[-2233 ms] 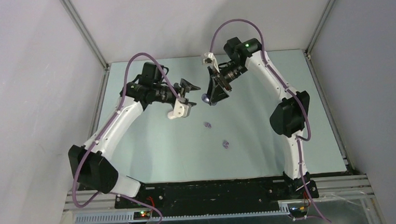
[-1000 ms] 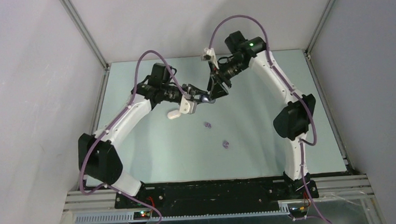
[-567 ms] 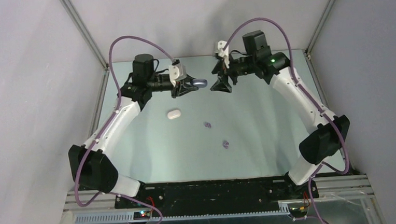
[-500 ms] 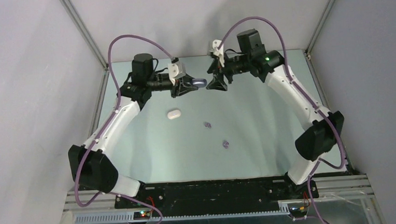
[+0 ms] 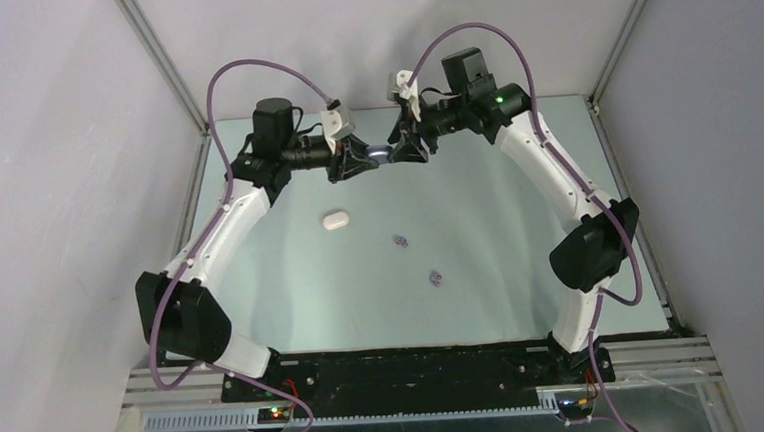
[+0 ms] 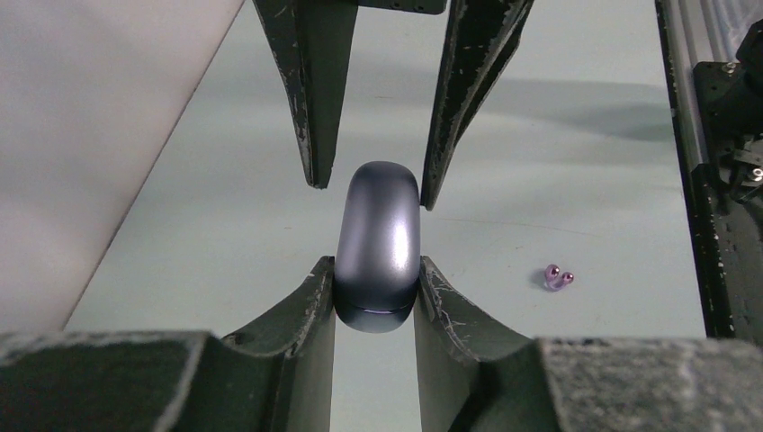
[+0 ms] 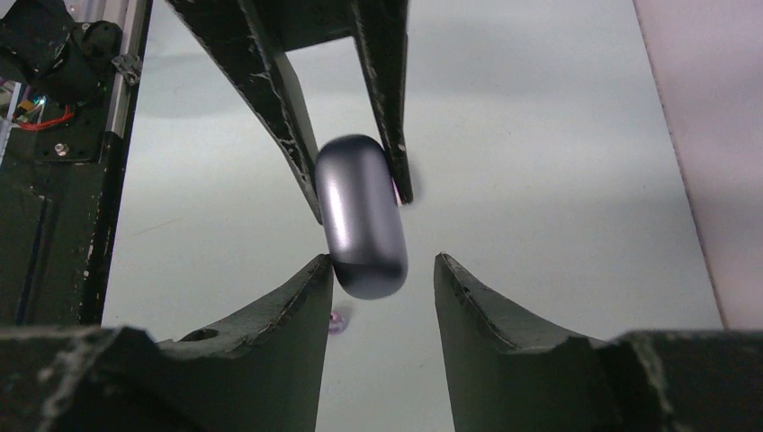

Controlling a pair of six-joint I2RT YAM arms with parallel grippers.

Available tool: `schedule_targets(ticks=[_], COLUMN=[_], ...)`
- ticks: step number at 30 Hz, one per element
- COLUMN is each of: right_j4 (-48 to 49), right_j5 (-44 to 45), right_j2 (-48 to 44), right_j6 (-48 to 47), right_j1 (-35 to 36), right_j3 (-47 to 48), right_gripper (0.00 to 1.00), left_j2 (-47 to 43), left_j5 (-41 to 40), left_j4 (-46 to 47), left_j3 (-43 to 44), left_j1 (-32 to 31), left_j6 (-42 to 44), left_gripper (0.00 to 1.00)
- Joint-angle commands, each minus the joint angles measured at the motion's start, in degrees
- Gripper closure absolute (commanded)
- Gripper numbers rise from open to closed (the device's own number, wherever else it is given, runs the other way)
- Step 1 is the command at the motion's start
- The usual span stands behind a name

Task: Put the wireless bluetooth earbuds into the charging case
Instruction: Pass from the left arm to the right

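Both arms meet at a raised case over the far part of the table.
Top view: the left gripper point(image 5: 363, 159) clenches a dark metallic pebble-shaped charging case point(image 5: 381, 156). The right gripper point(image 5: 401, 153), clear of it half a second ago, has moved in to its free end. A small white oval case point(image 5: 335, 220), one tiny purple plastic earbud point(image 5: 400, 240) and a second purple earbud point(image 5: 437, 277) lie where they lay, well apart from the held case, on the pale green table point(image 5: 521, 268). Grey walls point(image 5: 53, 146) and aluminium posts point(image 5: 161, 64) enclose it. Left wrist view: its fingers pinch the case's near end. Right wrist view: its jaws stand apart around the case's end, one finger just beside it, a gap at the other.
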Motion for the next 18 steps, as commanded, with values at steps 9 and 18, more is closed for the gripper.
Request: schedule_targets(ticks=[9,18], right_j4=[-1.74,11.97], right_j5=[-0.44,-6.49], right_j2=[1.19,0.07], right_j6=[-5.04,15.52], right_j1=[2.34,-2.21], right_j3=[3.19,3.11], right_gripper=[0.69,0.83], left_j2=[1.2,-2.02], left_j5=[1.55,2.77], left_j4=[3.5,15.32], left_j3=[3.57,-1.98], left_j1=[0.23,4.21], left_j6=[-5.92,-19.7], left_gripper=[0.98,0.43])
